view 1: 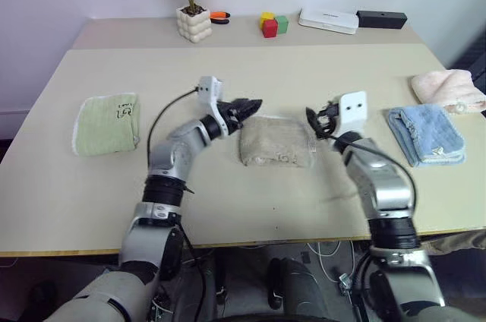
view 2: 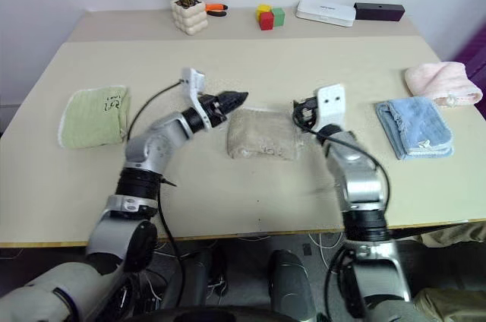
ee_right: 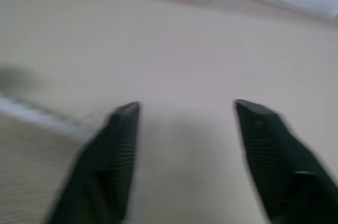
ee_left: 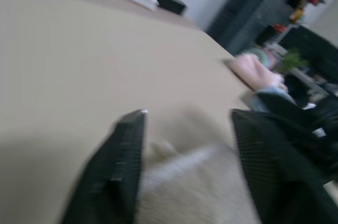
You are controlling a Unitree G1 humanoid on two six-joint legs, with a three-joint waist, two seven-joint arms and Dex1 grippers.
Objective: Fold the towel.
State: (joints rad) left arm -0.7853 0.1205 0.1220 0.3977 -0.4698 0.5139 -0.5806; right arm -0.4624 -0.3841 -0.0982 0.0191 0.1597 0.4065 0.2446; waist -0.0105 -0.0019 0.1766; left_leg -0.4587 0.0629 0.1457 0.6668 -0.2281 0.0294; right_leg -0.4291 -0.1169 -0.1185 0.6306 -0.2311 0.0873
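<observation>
Both pairs of black fingers are spread apart with nothing held. The left gripper [view 1: 254, 103] is seen just left of frame centre, at the upper left corner of the folded beige terry-cloth towel [view 1: 276, 142]. The right gripper [view 1: 313, 119] is seen at the towel's upper right corner. The towel is laid at mid-frame on the tan table [view 1: 228, 185]. A light-green folded cloth [view 1: 107, 123] is placed far left, a blue folded cloth [view 1: 425, 134] at right, and a pink cloth [view 1: 448, 90] beyond it.
</observation>
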